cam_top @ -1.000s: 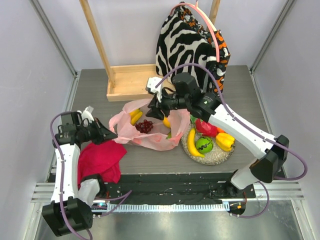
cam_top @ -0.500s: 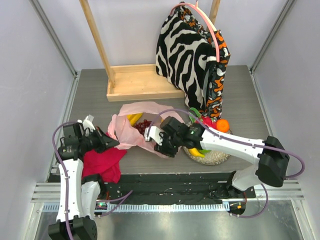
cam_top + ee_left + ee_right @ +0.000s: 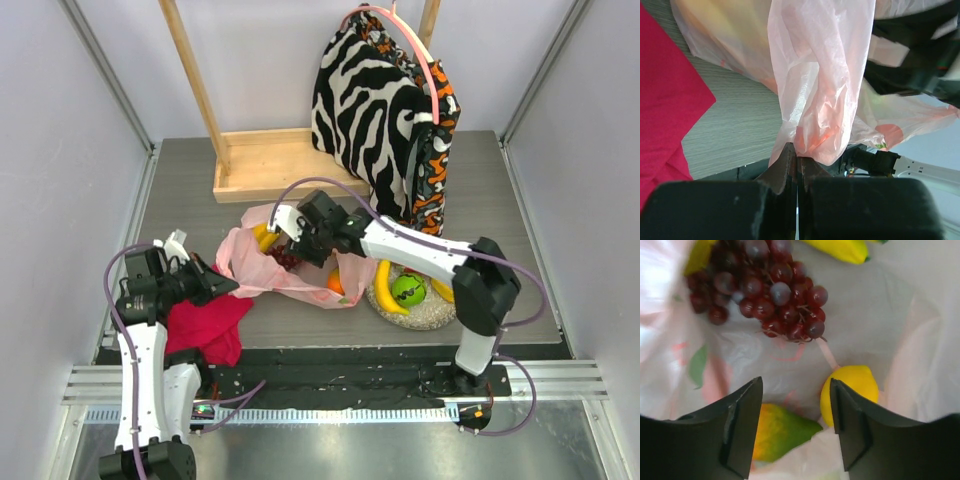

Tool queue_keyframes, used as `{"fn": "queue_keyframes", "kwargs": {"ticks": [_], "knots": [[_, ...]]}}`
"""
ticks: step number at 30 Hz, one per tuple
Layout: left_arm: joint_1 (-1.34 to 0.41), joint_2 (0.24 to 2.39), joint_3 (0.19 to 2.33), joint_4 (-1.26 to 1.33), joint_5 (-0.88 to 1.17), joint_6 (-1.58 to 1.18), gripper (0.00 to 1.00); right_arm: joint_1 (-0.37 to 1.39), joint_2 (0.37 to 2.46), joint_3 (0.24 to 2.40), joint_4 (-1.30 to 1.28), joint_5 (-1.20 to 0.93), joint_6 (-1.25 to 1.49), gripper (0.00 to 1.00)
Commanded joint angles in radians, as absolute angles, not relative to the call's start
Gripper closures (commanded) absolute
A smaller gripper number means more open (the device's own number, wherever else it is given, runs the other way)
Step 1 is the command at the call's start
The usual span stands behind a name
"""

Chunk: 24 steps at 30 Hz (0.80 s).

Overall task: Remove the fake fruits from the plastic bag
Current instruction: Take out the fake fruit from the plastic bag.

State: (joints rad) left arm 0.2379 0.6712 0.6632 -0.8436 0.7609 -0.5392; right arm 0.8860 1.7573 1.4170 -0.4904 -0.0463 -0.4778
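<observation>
The pink plastic bag (image 3: 300, 275) lies open at mid-table. My left gripper (image 3: 222, 287) is shut on its left edge; in the left wrist view the film is pinched between the fingertips (image 3: 797, 152). My right gripper (image 3: 290, 245) is open inside the bag's mouth. In its own view the open gripper (image 3: 796, 410) hangs above dark red grapes (image 3: 765, 295), a lemon (image 3: 850, 390), a yellow-green fruit (image 3: 780, 432) and a banana (image 3: 840, 250). An orange (image 3: 335, 285) shows through the bag. The silvery plate (image 3: 430, 315) holds a banana (image 3: 383, 285) and a toy watermelon (image 3: 407, 290).
A magenta-red cloth (image 3: 205, 320) lies under the left arm and shows in the left wrist view (image 3: 665, 100). A wooden stand's base (image 3: 265, 165) sits at the back. The zebra-patterned fabric bag (image 3: 375, 100) hangs behind the plate.
My right gripper has moved from above the bag down into its mouth. My left gripper still holds the bag's left edge.
</observation>
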Motion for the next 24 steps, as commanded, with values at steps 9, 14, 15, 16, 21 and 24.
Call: {"fn": "queue_keyframes", "kwargs": {"ticks": [9,14,15,16,21,24], "knots": [[0.230,0.647,0.660,-0.793,0.792,-0.537,1.00,0.804,1.904,1.497,-0.402,0.227,-0.459,0.15],[0.230,0.650,0.657,-0.787,0.792,-0.543,1.00,0.787,1.896,1.447,-0.396,0.247,-0.482,0.12],[0.229,0.652,0.658,-0.787,0.792,-0.545,1.00,0.785,1.894,1.436,-0.396,0.244,-0.479,0.12],[0.230,0.653,0.658,-0.785,0.792,-0.546,1.00,0.785,1.896,1.416,-0.396,0.238,-0.479,0.12],[0.230,0.657,0.658,-0.787,0.790,-0.545,1.00,0.782,1.919,1.368,-0.391,0.216,-0.462,0.13],[0.230,0.655,0.660,-0.785,0.788,-0.545,1.00,0.772,1.936,1.380,-0.391,0.203,-0.457,0.24]]}}
